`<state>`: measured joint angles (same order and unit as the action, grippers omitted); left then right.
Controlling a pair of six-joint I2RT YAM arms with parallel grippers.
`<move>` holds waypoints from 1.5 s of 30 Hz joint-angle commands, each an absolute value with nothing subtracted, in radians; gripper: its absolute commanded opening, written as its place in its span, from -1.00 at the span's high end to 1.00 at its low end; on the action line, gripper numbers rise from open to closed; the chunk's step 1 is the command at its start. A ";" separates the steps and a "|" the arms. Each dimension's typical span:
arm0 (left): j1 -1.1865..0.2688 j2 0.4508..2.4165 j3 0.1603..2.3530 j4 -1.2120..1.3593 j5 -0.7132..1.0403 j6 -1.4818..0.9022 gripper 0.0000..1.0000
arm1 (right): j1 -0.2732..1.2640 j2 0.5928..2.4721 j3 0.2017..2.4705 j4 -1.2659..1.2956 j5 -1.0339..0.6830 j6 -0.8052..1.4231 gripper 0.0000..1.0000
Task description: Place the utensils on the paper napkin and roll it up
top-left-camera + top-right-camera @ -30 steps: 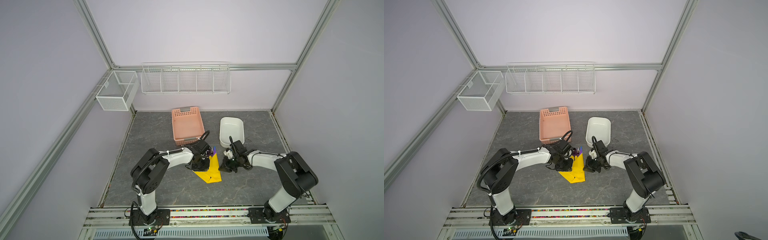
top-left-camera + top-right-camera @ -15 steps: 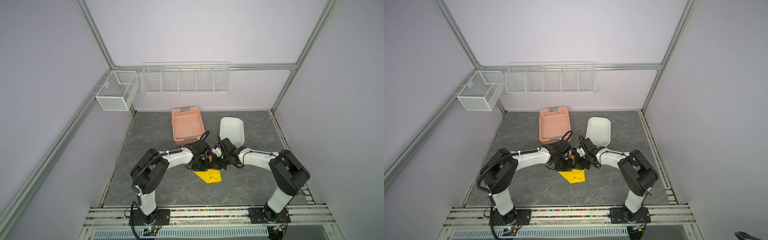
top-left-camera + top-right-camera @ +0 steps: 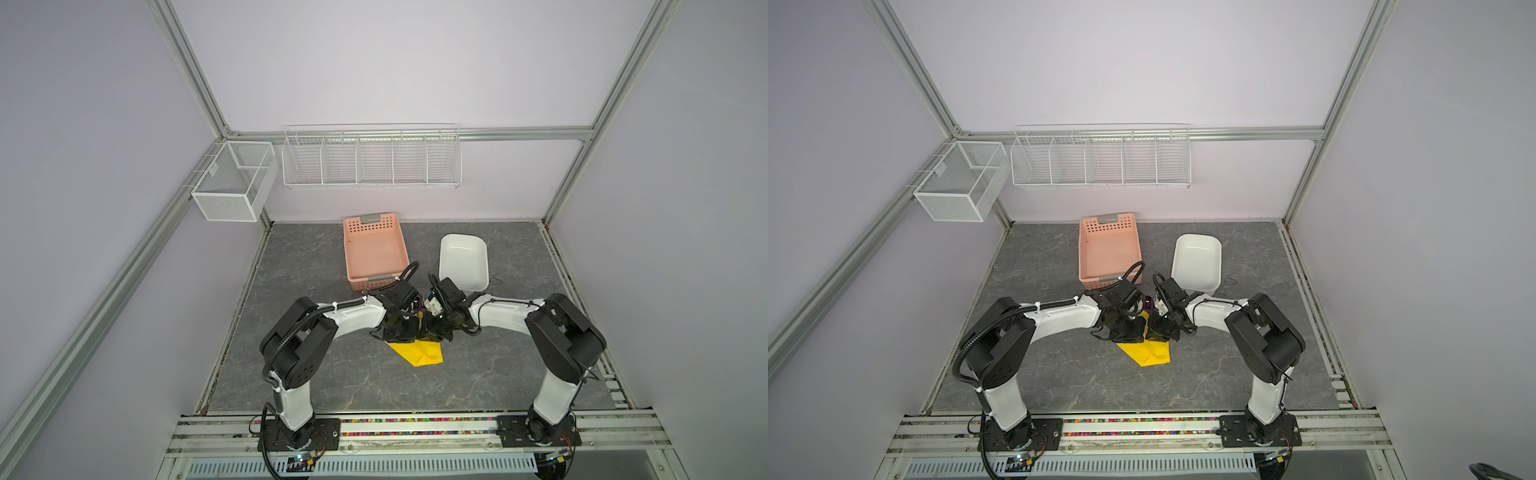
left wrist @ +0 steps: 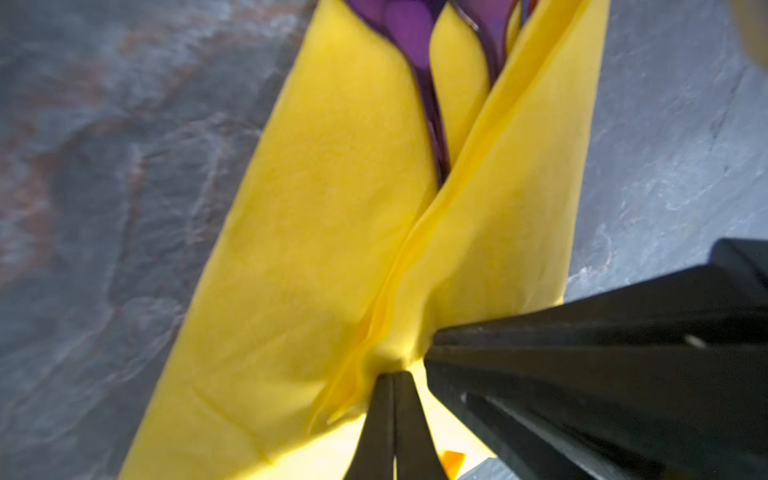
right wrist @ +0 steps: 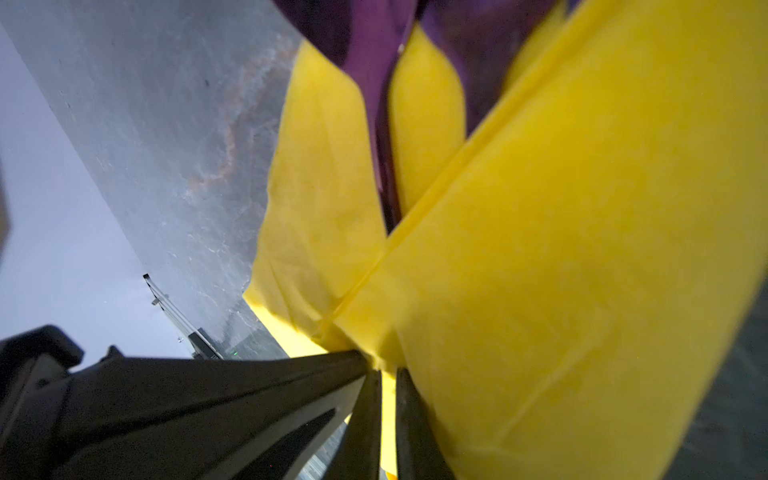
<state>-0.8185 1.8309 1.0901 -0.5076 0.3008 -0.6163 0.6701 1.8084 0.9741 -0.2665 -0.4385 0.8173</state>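
You have two robot arms here, a left arm [image 3: 353, 318] and a right arm [image 3: 505, 316]. That gives you two hands, one left hand [image 4: 392, 376] and one right hand [image 5: 388, 372]. Count one yellow paper napkin [image 3: 417, 353] and one grey surface [image 3: 316, 257]. Of the utensils [image 4: 409, 29], you can count two purple heads; a third cannot be made out. There is one pink perforated basket [image 3: 374, 253], one white tub [image 3: 463, 262], one wire rack [image 3: 372, 160] with five compartments, and one mesh basket [image 3: 232, 183].
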 commanded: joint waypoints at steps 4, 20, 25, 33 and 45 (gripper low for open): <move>-0.816 1.847 1.055 -0.575 0.259 -0.616 1.00 | 0.675 1.790 0.986 -0.359 -0.376 0.796 0.58; -0.816 1.855 1.060 -0.575 0.263 -0.614 1.00 | 0.662 1.834 1.030 -0.256 -0.387 0.815 0.76; -0.815 1.856 1.062 -0.578 0.263 -0.612 1.00 | 0.655 1.861 1.040 -0.281 -0.377 0.808 0.74; -0.815 1.857 1.057 -0.577 0.262 -0.613 1.00 | 0.648 1.843 1.040 -0.330 -0.331 0.800 0.61; -0.815 1.857 1.058 -0.578 0.261 -0.614 1.00 | 0.659 1.772 1.039 -0.320 -0.365 0.810 0.56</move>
